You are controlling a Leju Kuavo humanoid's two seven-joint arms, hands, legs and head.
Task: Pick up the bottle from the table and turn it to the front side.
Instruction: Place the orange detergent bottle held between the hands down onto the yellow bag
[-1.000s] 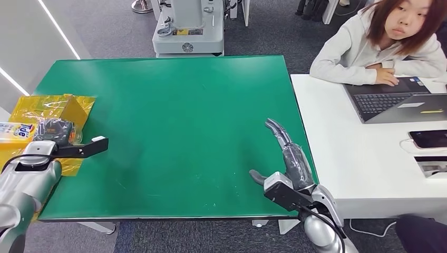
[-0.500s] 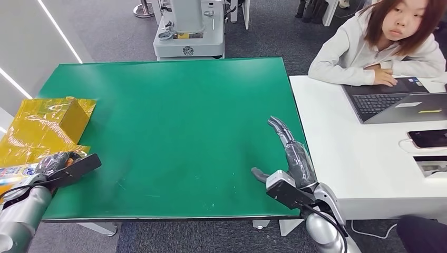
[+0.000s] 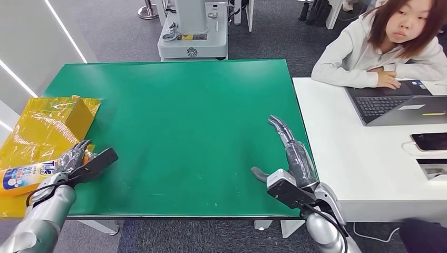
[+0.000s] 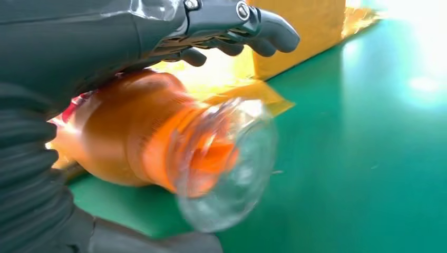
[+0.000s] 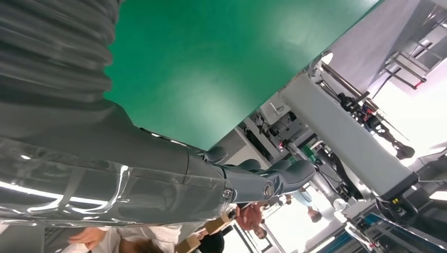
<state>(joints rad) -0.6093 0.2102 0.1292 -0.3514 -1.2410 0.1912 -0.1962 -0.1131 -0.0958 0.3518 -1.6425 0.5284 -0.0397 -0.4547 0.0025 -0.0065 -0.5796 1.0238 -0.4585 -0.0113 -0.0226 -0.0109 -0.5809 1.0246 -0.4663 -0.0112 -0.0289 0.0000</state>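
Across the green table (image 3: 184, 132), which takes up most of the head view, the work sits at the near left corner, where crinkled yellow wrapping (image 3: 45, 126) spreads over the edge with a yellow box (image 3: 79, 113) on it. Lying on its side on that wrapping, at the left edge of the head view, is the bottle (image 3: 26, 178): orange, with a blue and white label and, in the left wrist view, a clear cap pointing out over the green surface.

As I judge it, the step in hand is setting the bottle down and letting go of it. To do that well, the fingers should open fully and draw clear of the orange body, so the bottle stays lying where it is set down.

Smaller still, the left hand (image 3: 74, 157) lies over the bottle, fingers (image 4: 232, 45) curved across its upper side and touching it; whether the grip is fully open I cannot tell. At the table's near right edge the right hand (image 3: 287, 153) holds nothing, its fingers straight and apart, thumb out to the side. Beside it a person (image 3: 385, 42) sits at a white desk (image 3: 358, 168) with a laptop (image 3: 395, 105).
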